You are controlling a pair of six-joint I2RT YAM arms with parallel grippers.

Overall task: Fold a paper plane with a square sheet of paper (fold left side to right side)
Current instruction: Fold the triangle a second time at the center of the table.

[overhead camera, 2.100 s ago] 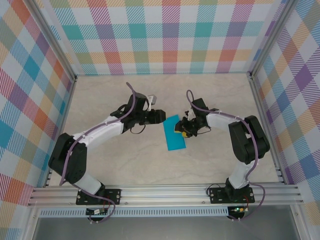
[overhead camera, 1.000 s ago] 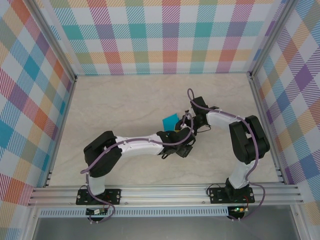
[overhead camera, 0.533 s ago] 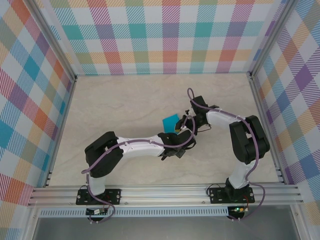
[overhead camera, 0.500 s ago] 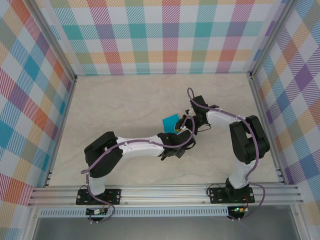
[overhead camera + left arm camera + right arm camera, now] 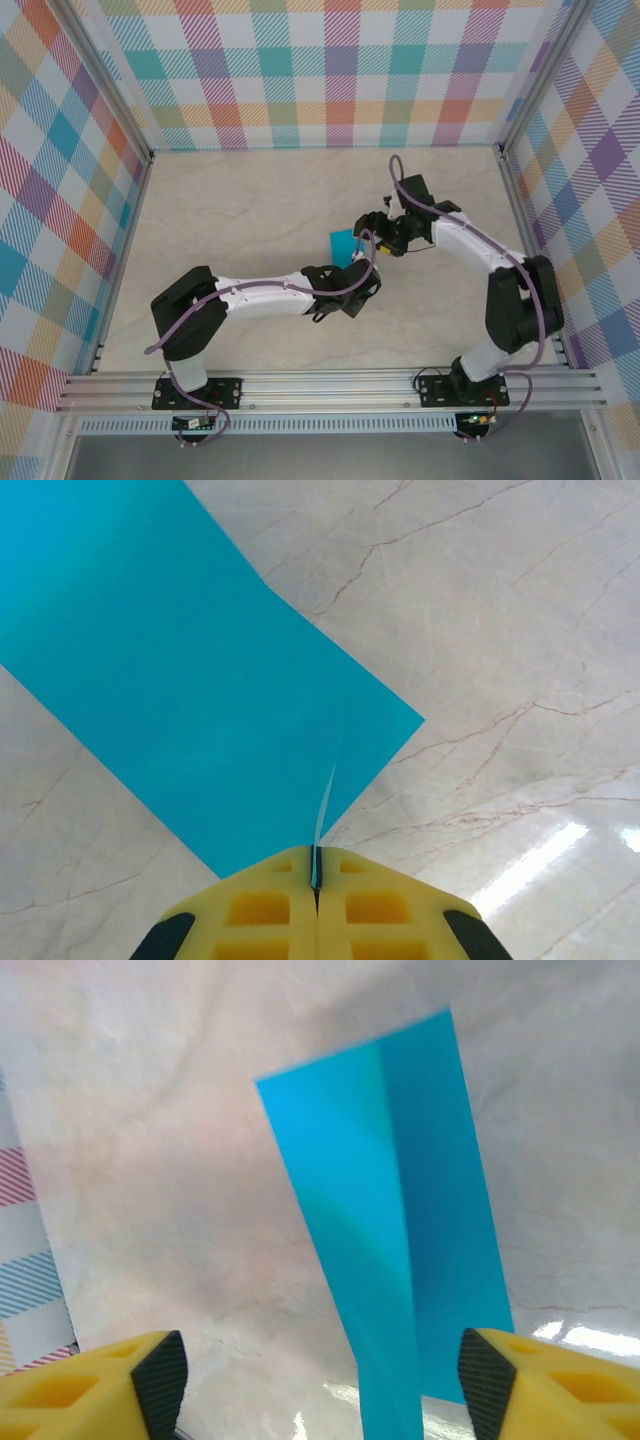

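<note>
My left gripper [image 5: 316, 872] is clamped on an edge of the teal sheet [image 5: 190, 660]; jaws fully together. My right gripper [image 5: 320, 1372] gapes wide, holding nothing.

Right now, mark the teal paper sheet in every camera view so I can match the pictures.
Top external: paper sheet mid-table between the two wrists, partly covered.
Left wrist: upper left to centre, near corner pinched in the shut left claw.
Right wrist: centre, creased lengthwise, ahead of the open right claw.
Shared landmark: the marbled table.
</note>
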